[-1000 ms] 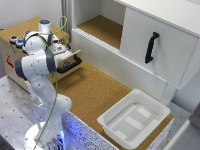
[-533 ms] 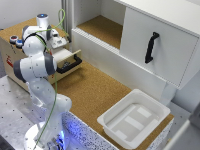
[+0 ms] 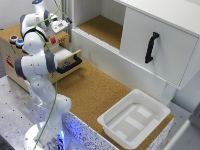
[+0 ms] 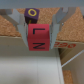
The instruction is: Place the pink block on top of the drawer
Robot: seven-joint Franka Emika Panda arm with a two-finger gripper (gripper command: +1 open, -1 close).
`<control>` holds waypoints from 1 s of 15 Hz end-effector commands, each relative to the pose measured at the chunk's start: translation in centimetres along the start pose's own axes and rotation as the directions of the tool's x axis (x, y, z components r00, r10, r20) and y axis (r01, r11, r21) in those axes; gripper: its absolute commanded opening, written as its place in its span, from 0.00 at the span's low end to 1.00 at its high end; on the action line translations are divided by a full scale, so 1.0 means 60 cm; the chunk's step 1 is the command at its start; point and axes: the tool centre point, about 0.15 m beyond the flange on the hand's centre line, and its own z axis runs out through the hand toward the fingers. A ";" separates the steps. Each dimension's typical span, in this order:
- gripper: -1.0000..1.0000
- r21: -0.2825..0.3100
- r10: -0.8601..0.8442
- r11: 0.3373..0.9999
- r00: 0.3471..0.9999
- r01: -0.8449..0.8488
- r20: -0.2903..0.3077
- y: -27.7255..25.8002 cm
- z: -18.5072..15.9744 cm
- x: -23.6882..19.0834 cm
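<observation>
The gripper pinches the pink block between both fingers, hovering above the drawer, which stands pulled open; best to carry it over the cork top, level, and lower before releasing; a purple block sits close behind; the white tray is well apart.

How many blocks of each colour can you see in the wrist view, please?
pink block: 1
purple block: 1
Total: 2
</observation>
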 end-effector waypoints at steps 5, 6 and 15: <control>0.00 0.123 -0.092 0.989 0.992 0.080 0.092 0.145 0.034 0.091; 0.00 0.128 -0.101 0.988 0.991 0.090 0.082 0.151 0.039 0.096; 0.00 0.192 -0.163 0.969 0.986 0.155 0.027 0.148 0.089 0.158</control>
